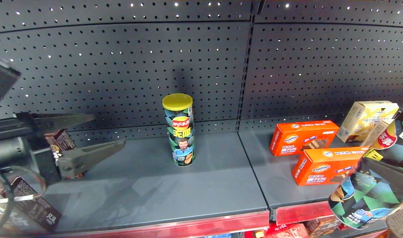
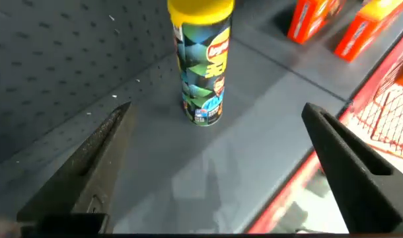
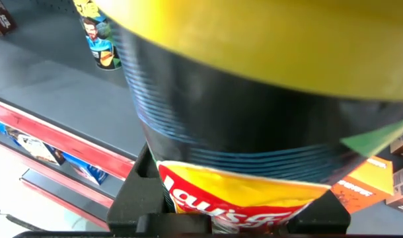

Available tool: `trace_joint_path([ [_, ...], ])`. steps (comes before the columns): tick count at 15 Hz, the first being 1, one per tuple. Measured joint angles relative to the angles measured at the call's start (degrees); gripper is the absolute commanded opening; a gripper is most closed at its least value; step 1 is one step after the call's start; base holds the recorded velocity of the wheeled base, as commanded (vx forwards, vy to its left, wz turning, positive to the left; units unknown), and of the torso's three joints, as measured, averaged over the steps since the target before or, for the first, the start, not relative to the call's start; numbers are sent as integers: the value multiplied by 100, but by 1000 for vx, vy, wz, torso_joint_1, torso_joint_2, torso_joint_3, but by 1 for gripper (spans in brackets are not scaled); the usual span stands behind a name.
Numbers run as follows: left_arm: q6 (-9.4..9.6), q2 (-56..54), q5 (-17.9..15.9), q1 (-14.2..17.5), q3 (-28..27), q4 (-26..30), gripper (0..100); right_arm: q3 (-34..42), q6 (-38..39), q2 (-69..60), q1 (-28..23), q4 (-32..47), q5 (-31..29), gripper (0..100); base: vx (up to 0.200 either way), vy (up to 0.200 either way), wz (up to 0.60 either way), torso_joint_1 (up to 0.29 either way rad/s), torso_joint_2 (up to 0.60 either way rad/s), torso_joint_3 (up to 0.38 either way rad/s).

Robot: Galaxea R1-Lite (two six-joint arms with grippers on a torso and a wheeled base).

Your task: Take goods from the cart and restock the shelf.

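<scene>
Restocking is under way. One chip can stands upright at the far middle of the shelf. The right gripper is clamped on a second can, held tilted at the near right edge, just in front of the orange boxes. The left gripper sits at the left over the shelf, fingers wide apart and empty. Judged step: placing the held can. The next move requires righting it, clearing the boxes and setting it beside the standing can.

Chip can (yellow-lidded), upright — on shelf
</scene>
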Motion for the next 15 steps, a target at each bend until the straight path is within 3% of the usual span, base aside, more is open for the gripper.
trace_joint_path([
  [5,-16,1275,-71,-16,419,-1952,100,-22,-13,74,13,-6,7,0,0,0,0,0,0,0],
  [8,-38,1723,-555,301,651,-2064,100,-28,-71,127,29,-22,40,0,0,0,0,0,0,0],
  [13,-41,2235,-645,455,636,-2325,100,-12,-71,124,38,-22,44,0,0,0,0,0,0,0],
  [15,-123,2428,-680,457,603,-2681,100,-4,-71,118,38,-22,43,0,0,0,0,0,0,0],
])
